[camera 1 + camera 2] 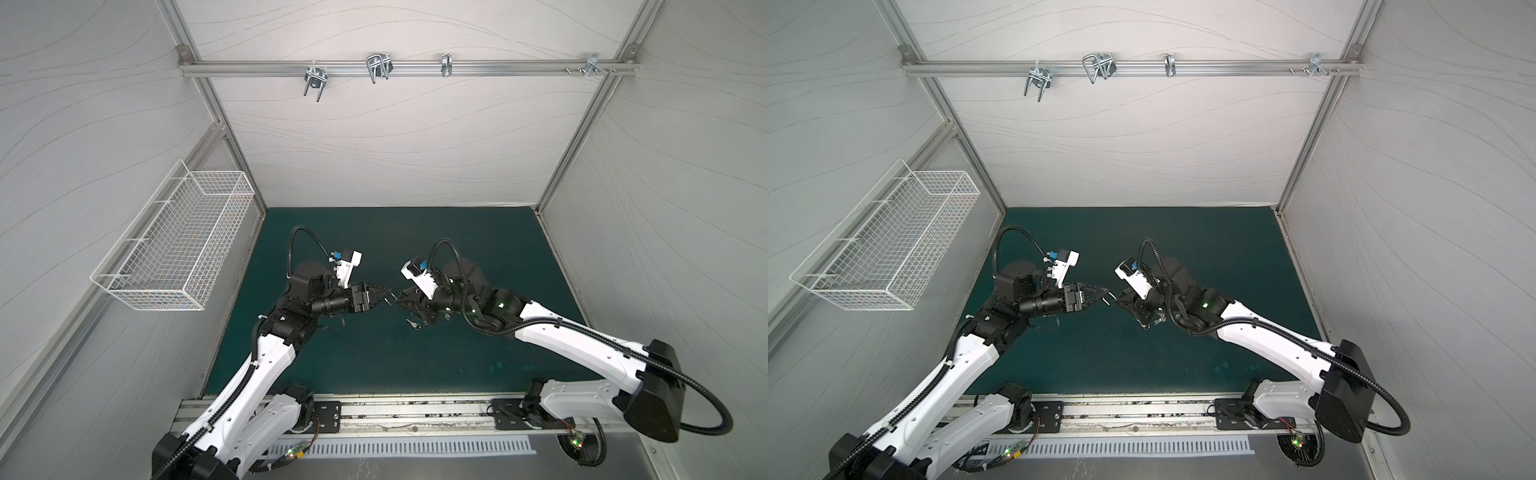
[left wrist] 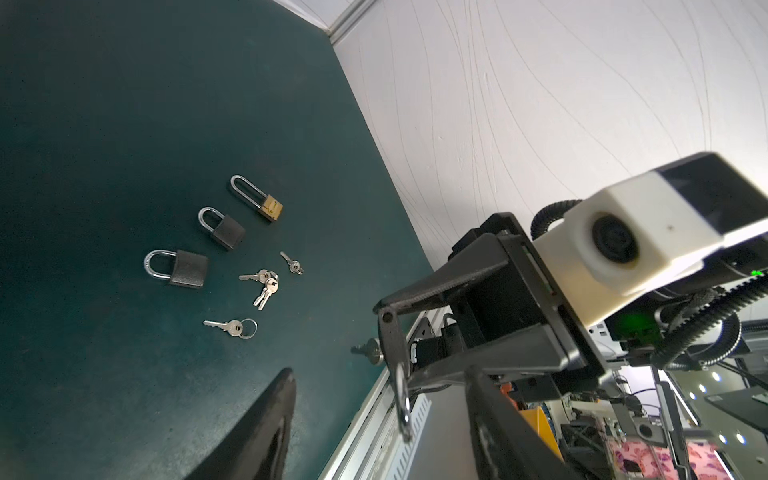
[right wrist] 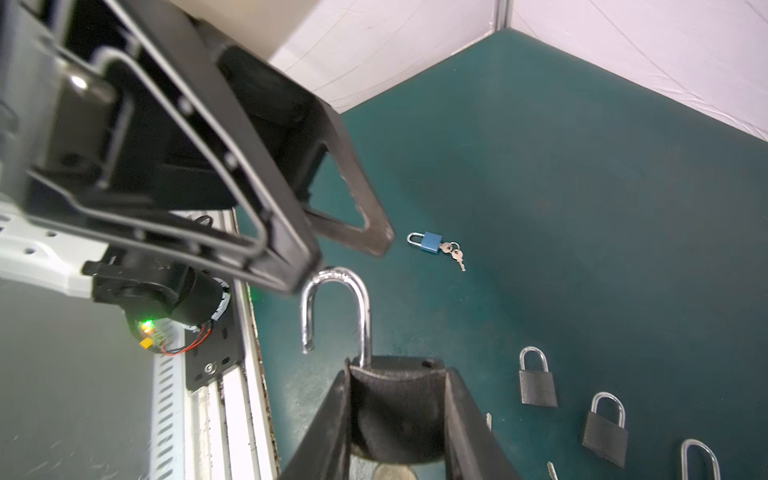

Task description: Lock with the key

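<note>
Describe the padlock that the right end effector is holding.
The padlock has a dark matt body and a shiny silver metal shackle. The shackle is open: one leg sits in the body, the other hangs free. The right end effector clamps the body between its fingers, above the green mat. The shackle's bend lies at the fingertips of the open left end effector; contact is unclear.

Teal mat (image 3: pixel 582 187); blue padlock (image 3: pixel 431 242); black padlocks (image 2: pixel 189 269) (brass padlock (image 2: pixel 272 208) too).

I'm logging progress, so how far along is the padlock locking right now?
Done: the right gripper holds a black padlock, a key apparently in its base. In hand: the open left gripper is at the shackle, which stands open. Remaining: close the shackle and turn the key.
</note>
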Controlling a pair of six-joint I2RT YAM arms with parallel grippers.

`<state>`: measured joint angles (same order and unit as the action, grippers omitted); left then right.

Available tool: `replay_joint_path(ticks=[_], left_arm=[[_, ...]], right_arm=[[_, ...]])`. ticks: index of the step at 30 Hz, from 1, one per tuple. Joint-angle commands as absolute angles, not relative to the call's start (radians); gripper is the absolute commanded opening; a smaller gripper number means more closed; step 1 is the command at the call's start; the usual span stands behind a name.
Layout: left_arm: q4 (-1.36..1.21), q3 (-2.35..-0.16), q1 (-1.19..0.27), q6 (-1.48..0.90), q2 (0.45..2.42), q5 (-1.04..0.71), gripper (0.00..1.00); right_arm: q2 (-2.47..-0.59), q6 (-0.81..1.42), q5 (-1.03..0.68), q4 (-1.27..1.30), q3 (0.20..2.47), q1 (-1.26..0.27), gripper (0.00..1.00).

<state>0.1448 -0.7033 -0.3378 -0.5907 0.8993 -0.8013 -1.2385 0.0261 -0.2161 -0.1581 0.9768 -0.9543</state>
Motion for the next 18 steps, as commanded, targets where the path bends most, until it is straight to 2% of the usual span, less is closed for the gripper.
replay_joint_path(ticks=[1,18], left_arm=[[0.106,-0.752,-0.366,-0.549,0.911,-0.804,0.60],[0.109,-0.768,-0.415,-0.538,0.935,-0.743,0.12]], right_arm=[[-1.218,-0.011,-0.256,-0.181,0.986,-0.951,0.00],[-1.173,-0.005,-0.262,-0.187,0.981,-0.925,0.00]])
